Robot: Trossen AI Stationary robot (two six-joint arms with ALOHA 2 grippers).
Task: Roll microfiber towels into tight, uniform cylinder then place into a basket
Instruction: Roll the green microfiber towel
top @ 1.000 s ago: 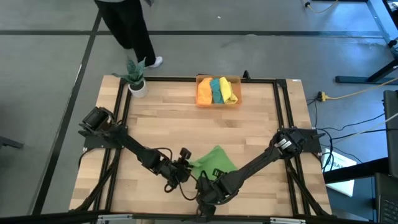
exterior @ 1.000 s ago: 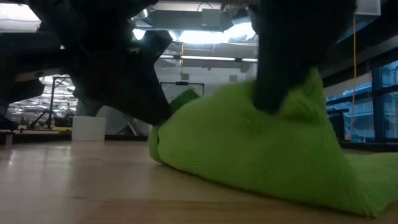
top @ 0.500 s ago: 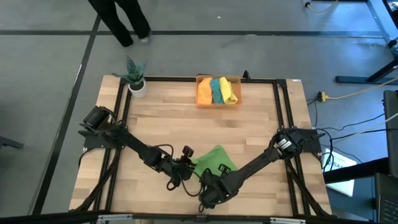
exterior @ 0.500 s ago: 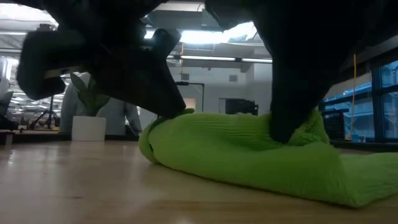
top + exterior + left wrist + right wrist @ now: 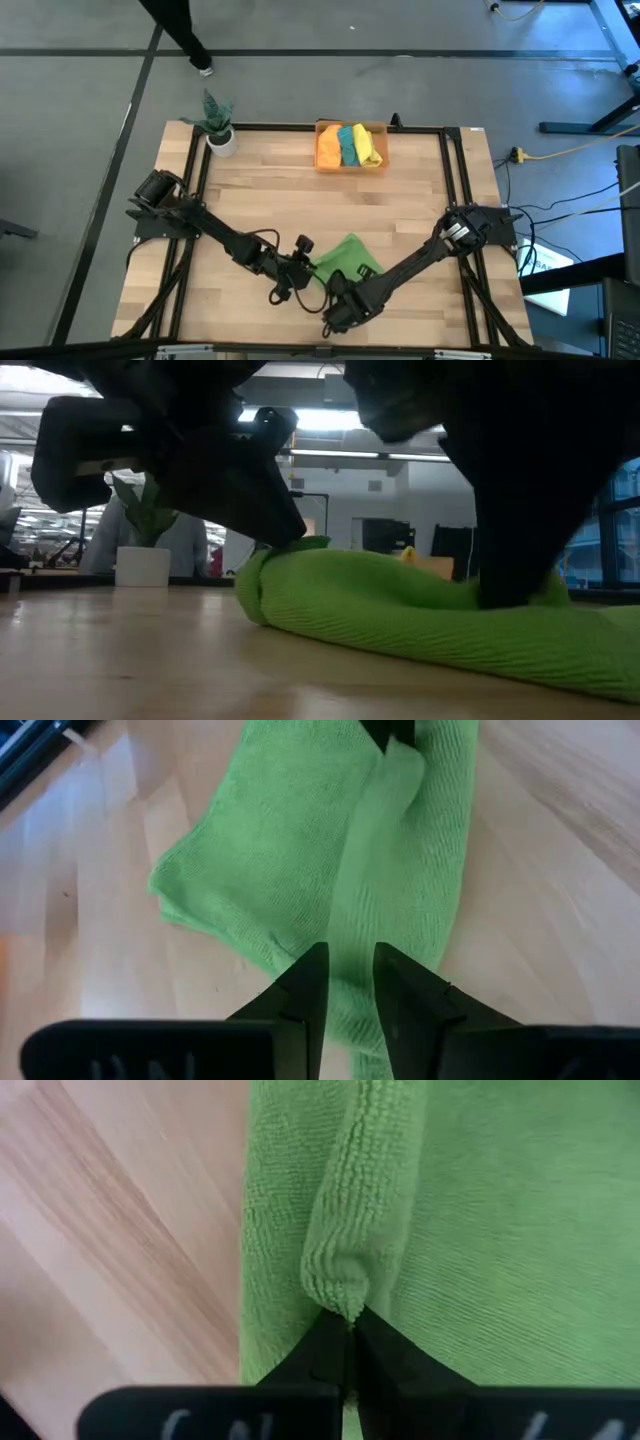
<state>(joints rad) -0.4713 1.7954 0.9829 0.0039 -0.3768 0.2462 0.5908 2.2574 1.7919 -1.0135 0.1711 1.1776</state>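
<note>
One light green towel (image 5: 345,255), part-folded, on wooden table (image 5: 400,210) near front edge, between both grippers. Left gripper (image 5: 349,982): fingers narrowly parted, nipping raised fold of green cloth. Right gripper (image 5: 350,1330): fingers closed tight, pinching small tuck of same towel. Three rolled towels, orange (image 5: 328,146), teal (image 5: 349,144), yellow (image 5: 368,146), side by side in orange basket (image 5: 350,165) at far edge. Potted plant (image 5: 219,125) at far left corner.

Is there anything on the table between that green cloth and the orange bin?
No. In the high view, only bare wooden tabletop lies between the light green microfiber towel and the translucent orange plastic basket.
</note>
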